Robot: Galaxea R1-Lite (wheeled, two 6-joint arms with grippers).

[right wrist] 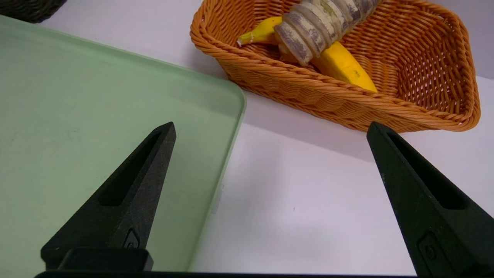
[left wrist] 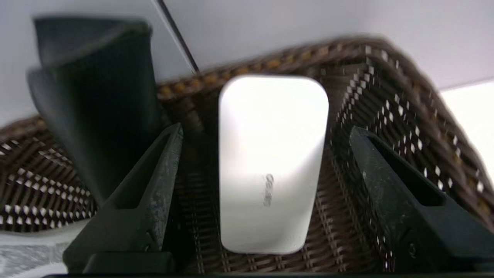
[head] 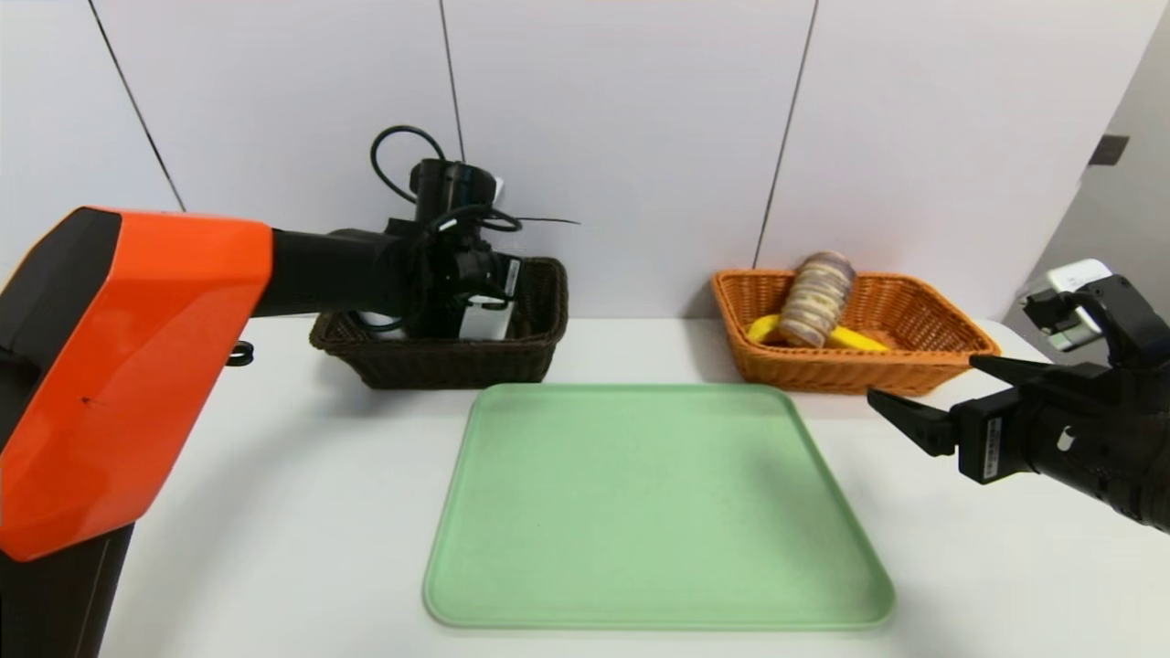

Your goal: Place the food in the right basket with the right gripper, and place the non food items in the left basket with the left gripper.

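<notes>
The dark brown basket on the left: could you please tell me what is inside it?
Inside the dark brown basket lie a white flat device and a black pouch leaning on the wall. The left gripper hangs open over the device. Part of what looks like a clear bottle shows at the left; the arm hides part of the inside.

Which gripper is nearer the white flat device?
Left. The left gripper is over the dark brown basket, open around the white device; the right gripper is by the orange basket.

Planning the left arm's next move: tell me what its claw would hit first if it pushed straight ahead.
Likely the white rounded-rectangle flat device, lying between the left claw's open fingers in the dark brown woven wicker basket; beyond it the basket's far wall. Depth is unclear.
</notes>
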